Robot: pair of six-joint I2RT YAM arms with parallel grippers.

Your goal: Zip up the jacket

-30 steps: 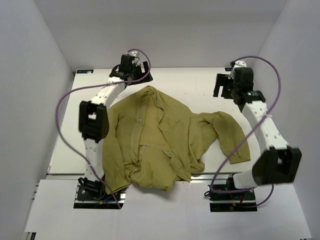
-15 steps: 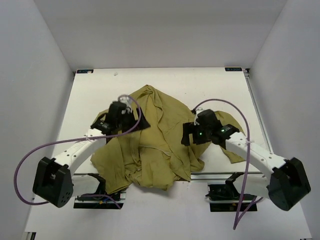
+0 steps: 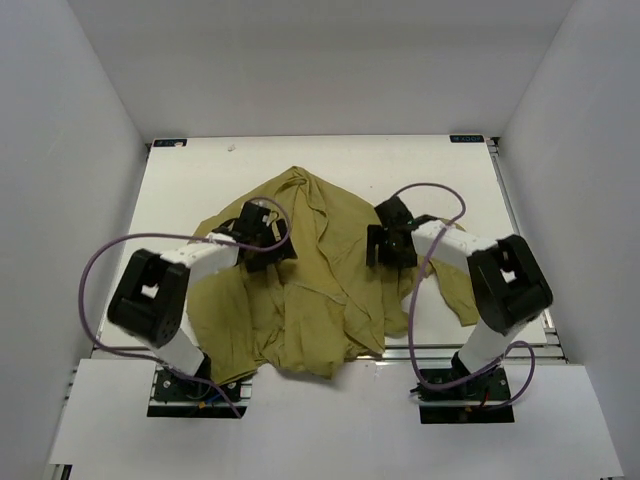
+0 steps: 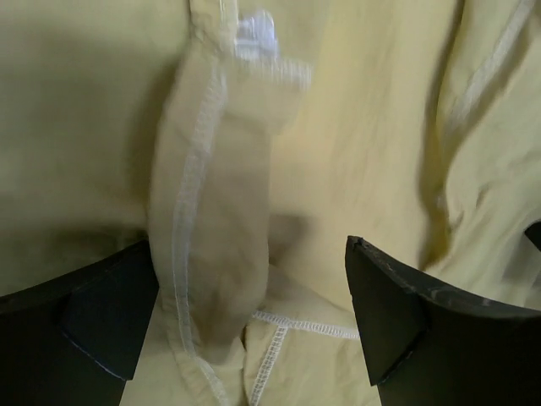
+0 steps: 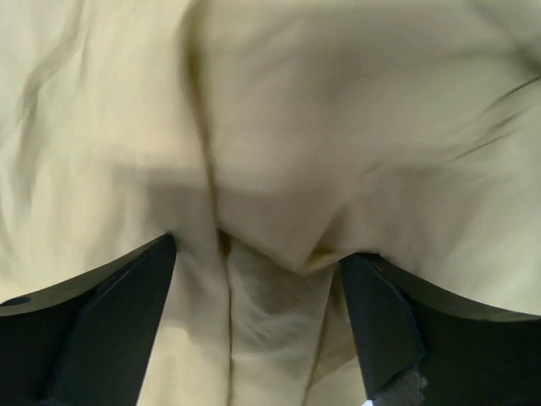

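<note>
An olive-green jacket [image 3: 320, 290] lies crumpled on a white desk [image 3: 190, 180], its hem at the near edge. The left pincer [image 3: 262, 238] rests on its left side, released, jaws spread wide around a stitched fold of cloth. The right pincer [image 3: 384, 246] sits on the right side, likewise released, straddling wrinkled fabric. Farther back, the jacket narrows to a peak.

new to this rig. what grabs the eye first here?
A crumpled olive jacket sprawls across the middle of the white table. Both arms fold inward onto it, the left gripper on its left half, the right gripper on its right, both open. In the left wrist view a white-stitched seam runs between the fingers, a clear plastic piece at its top.
</note>
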